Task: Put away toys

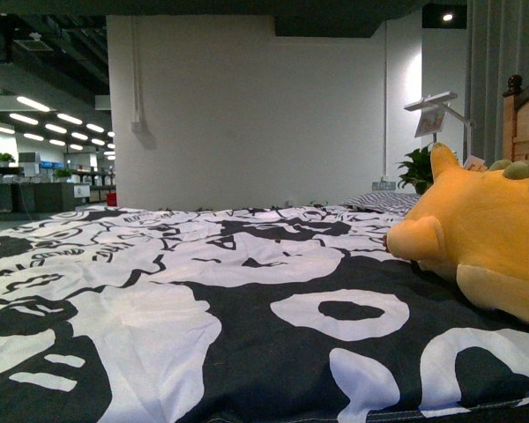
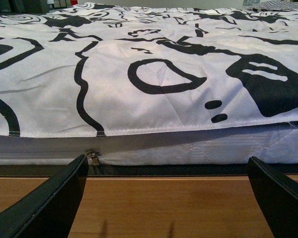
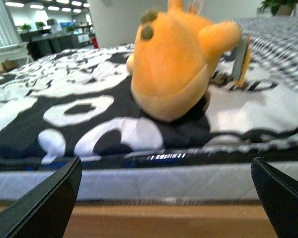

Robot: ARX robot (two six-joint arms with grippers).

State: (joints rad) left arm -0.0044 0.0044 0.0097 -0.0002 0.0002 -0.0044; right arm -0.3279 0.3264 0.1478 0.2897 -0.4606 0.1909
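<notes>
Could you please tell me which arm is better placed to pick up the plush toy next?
The right. Its wrist view shows the yellow-orange plush toy lying straight ahead of the open right gripper. The left gripper faces only the patterned bedcover, with no toy in sight.

Front view's right edge crops the plush toy (image 1: 489, 233); the right wrist view blurs it.

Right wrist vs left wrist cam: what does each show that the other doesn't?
Right wrist only: the plush toy, yellow-orange, lying on the bed near its edge. Left wrist only: a zipper pull on the side of the mattress; no toy in view. Both: the black-and-white cover, the wooden frame below it, and an open, empty gripper: left gripper, right gripper.
</notes>
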